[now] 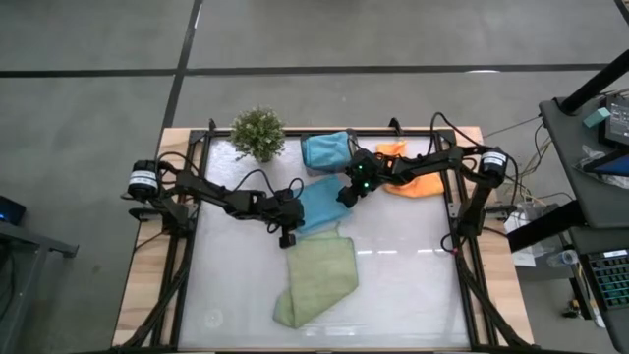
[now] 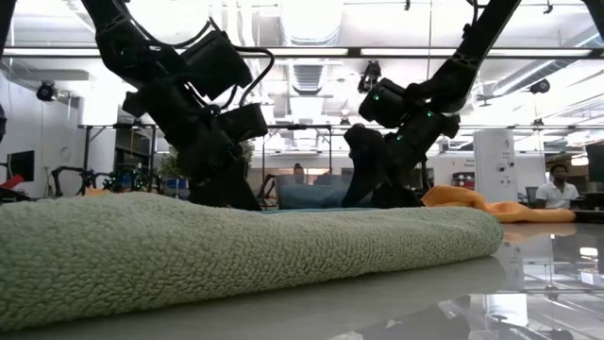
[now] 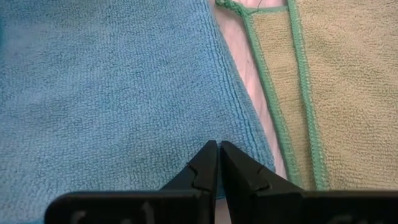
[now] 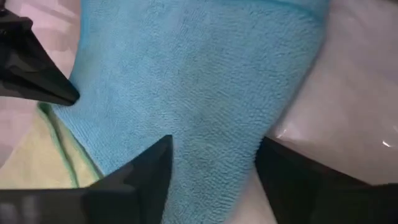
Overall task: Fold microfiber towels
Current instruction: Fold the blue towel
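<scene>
A teal-blue towel [image 1: 319, 204] lies flat at the table's middle. My left gripper [image 1: 288, 238] is shut at its near left corner. My right gripper [image 1: 346, 194] stands open over the towel's far right part [image 4: 205, 81]; whether its fingers touch the cloth I cannot tell. A light green towel [image 1: 316, 278] lies folded just near of the blue one, its stitched edges [image 3: 292, 93] beside the blue towel's border. A second blue towel [image 1: 327, 149] lies in a grey bin at the far edge. An orange towel [image 1: 408, 179] lies under the right arm. My left gripper has its shut fingertips [image 3: 211, 155] down on the blue towel close to its corner [image 3: 249, 143], just inside the border. The fingers slant down from the table's left. The towel lies flat on the table there. Whether any cloth is caught between the fingers I cannot tell.
A small potted plant [image 1: 258, 133] stands at the far left of the table. The white tabletop [image 1: 413, 285] shows bare to the right of the green towel. A black frame [image 1: 454, 211] runs along the table's sides. People sit in the room behind [image 2: 559, 184].
</scene>
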Controlling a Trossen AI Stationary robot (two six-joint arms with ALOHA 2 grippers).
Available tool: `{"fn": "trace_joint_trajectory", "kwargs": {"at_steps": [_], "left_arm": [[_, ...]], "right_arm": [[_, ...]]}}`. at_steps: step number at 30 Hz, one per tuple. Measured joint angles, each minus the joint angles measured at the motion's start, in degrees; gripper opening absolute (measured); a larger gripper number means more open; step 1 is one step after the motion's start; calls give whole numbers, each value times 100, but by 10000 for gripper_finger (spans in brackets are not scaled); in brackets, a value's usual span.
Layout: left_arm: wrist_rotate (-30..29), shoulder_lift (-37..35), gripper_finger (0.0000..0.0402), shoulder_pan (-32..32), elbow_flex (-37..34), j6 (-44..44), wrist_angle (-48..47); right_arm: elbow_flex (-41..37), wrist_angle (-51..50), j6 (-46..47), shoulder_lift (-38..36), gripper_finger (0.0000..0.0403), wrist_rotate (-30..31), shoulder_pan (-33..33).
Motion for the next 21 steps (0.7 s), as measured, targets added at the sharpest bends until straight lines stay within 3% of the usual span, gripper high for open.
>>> {"fn": "trace_joint_trajectory", "kwargs": {"at_steps": [8, 16, 21], "left_arm": [[-31, -58, 6, 0, 0, 243, 6], [-40, -109, 6, 9, 0, 586, 377], [-74, -111, 6, 11, 0, 882, 797]], "right_arm": [[-2, -5, -42, -50, 26, -1, -2], [-4, -1038, -325, -597, 10, 263, 0], [188, -2861, -748, -1209, 9, 1297, 2]]}}
